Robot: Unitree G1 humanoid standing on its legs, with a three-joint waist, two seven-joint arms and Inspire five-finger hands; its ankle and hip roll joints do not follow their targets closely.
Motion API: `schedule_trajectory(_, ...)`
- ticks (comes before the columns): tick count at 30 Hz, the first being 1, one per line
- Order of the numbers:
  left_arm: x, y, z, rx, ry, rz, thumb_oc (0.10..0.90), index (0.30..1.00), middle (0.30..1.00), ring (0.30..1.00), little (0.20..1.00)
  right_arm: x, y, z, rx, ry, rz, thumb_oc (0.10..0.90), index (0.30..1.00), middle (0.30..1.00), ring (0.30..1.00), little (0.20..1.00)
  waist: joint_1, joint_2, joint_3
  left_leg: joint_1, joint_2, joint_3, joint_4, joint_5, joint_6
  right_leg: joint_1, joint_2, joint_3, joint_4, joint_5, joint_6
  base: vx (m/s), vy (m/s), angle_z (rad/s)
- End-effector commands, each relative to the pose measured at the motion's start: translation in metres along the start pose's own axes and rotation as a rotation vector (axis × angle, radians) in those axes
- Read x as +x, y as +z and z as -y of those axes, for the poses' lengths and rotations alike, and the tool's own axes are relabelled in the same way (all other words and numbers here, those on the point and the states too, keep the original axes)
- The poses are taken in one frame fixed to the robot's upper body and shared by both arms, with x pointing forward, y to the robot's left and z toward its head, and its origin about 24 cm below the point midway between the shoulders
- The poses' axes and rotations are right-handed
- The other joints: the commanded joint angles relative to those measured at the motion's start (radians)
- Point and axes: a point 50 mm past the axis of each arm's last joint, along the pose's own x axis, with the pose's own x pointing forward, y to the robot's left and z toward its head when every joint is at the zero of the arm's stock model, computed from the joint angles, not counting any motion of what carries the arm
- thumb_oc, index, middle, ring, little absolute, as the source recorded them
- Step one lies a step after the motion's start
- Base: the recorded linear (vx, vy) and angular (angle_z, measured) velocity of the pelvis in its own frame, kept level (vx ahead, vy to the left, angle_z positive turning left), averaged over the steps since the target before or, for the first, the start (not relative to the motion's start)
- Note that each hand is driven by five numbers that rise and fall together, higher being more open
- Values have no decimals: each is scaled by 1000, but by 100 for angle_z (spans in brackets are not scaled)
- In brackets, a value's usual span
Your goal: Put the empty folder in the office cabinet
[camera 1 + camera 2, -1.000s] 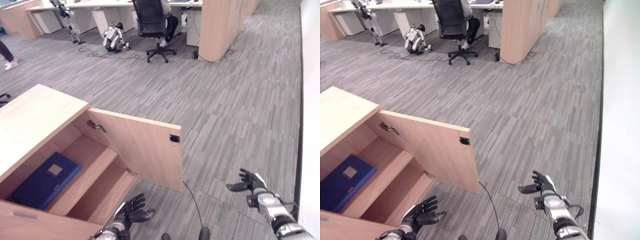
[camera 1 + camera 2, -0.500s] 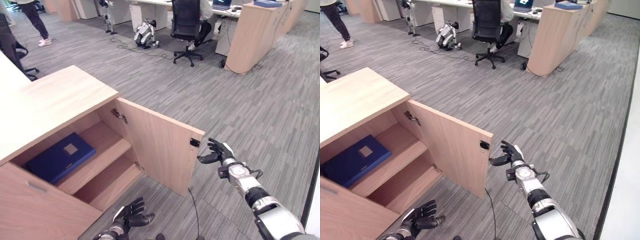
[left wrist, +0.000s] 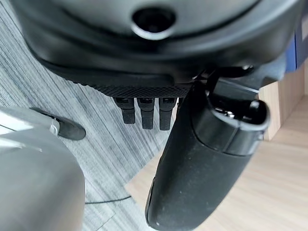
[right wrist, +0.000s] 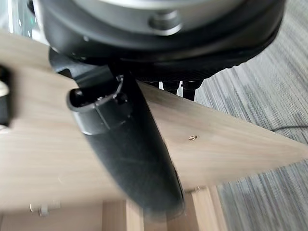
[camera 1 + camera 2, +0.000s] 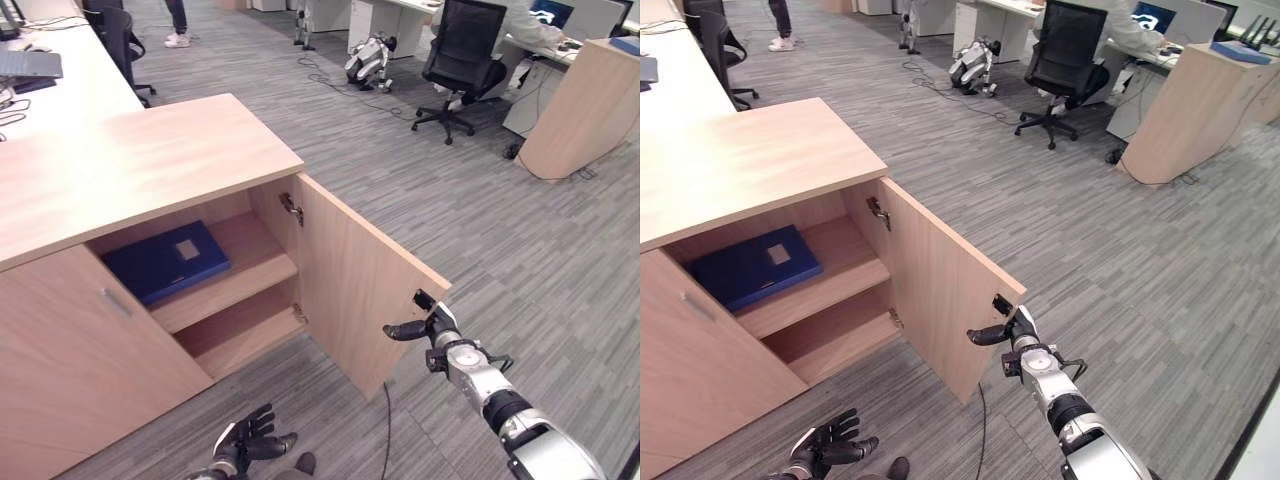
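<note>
A blue folder lies flat on the upper shelf of the wooden office cabinet. The cabinet's right door stands swung wide open. My right hand is at the door's free edge, open. Its thumb lies straight along the door's inner face, and its fingers reach past the edge on the other side. My left hand hangs low over the carpet in front of the cabinet, open with spread fingers and holding nothing.
The cabinet's left door is closed. A white desk adjoins the cabinet at the back left. Farther off are an office chair with a seated person, a small legged robot on the floor and a wooden partition.
The camera has swung, shifting the whole scene. My right hand rose from low over the carpet to the open door's free edge. The left hand stays low, and the folder has not moved.
</note>
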Motion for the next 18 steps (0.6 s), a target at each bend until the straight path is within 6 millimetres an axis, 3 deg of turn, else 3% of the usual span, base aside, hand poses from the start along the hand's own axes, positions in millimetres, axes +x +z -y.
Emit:
schedule_trajectory(1, 5, 36, -4, 47, -4, 151, 800, 900, 900, 900, 900, -4, 93, -76, -66, 338, 412, 800, 900, 900, 900, 900, 98, -6, 9, -37, 0, 10, 8, -28, -60, 42, -71, 35, 0, -150, 3, -44, -42, 40)
schedule_trajectory(2, 5, 36, -4, 47, -4, 151, 800, 900, 900, 900, 900, -4, 93, -76, -66, 338, 412, 800, 900, 900, 900, 900, 98, -6, 9, -37, 0, 9, 8, -27, -61, 42, -71, 34, 0, -150, 3, -103, -18, 38)
schedule_trajectory(3, 5, 34, -7, 17, 22, 157, 800, 900, 900, 900, 900, -8, 91, -81, -63, 373, 427, 800, 900, 900, 900, 900, 106, 12, 27, -70, 1, 5, 33, -20, -65, 31, -78, 37, 0, -147, 6, -146, 58, 16)
schedule_trajectory(4, 5, 35, -7, 8, 32, 162, 800, 900, 900, 900, 900, -10, 89, -77, -57, 365, 433, 800, 900, 900, 900, 900, 96, 20, 43, -103, 6, 50, 62, -12, -71, 27, -91, 26, 0, -146, 11, -146, 59, 14)
schedule_trajectory(5, 5, 35, -6, 8, 32, 162, 800, 900, 900, 900, 900, -10, 89, -77, -57, 365, 433, 800, 900, 900, 900, 900, 95, 20, 42, -106, 5, 48, 66, -14, -71, 26, -91, 25, 0, -146, 11, -121, 117, 39)
schedule_trajectory(6, 8, 41, -5, 14, 41, 177, 800, 900, 900, 900, 900, -14, 82, -68, -58, 338, 435, 800, 900, 900, 900, 900, 38, 23, 50, -133, 81, 297, 104, -22, -67, 27, -116, -8, 0, -159, 21, -114, 128, 91)
schedule_trajectory(7, 9, 45, -7, 17, 55, 187, 800, 900, 900, 900, 900, -15, 80, -67, -56, 330, 434, 800, 900, 900, 900, 900, 4, 24, 48, -128, 133, 441, 122, -24, -61, 24, -130, -34, 0, -146, 25, -155, 179, 146)
schedule_trajectory(9, 8, 41, -14, 17, 91, 175, 800, 900, 900, 900, 900, -23, 75, -69, -42, 343, 443, 800, 900, 900, 900, 900, -57, 22, 32, -83, 193, 591, 174, -53, -64, 35, -152, -78, 5, -127, 14, -112, 190, 186)
schedule_trajectory(14, 10, 38, -16, 10, 116, 162, 800, 900, 900, 900, 900, -31, 66, -72, -2, 375, 428, 800, 900, 900, 900, 900, -77, 9, 20, -48, 209, 545, 217, -97, -83, 53, -182, -117, 24, -105, 10, -3, 187, 95)
schedule_trajectory(15, 11, 38, -12, 19, 107, 158, 800, 900, 900, 900, 900, -37, 57, -76, 39, 396, 406, 800, 900, 900, 900, 900, -76, 8, 0, -12, 190, 537, 133, -99, -67, 41, -210, -151, 62, -80, 31, 26, 251, 135)
schedule_trajectory(16, 11, 38, -12, 20, 108, 156, 800, 900, 900, 900, 900, -37, 56, -77, 40, 397, 405, 800, 900, 900, 900, 900, -78, 6, -2, -11, 186, 535, 127, -96, -64, 41, -214, -154, 64, -80, 34, 49, 420, 184)
schedule_trajectory(18, 11, 46, -15, 80, 105, 170, 800, 900, 900, 900, 900, -35, 62, -93, 62, 423, 407, 800, 900, 900, 900, 900, -48, -15, -3, -12, 130, 494, 82, -108, -27, 28, -261, -167, 142, -74, 57, 35, 308, 202)
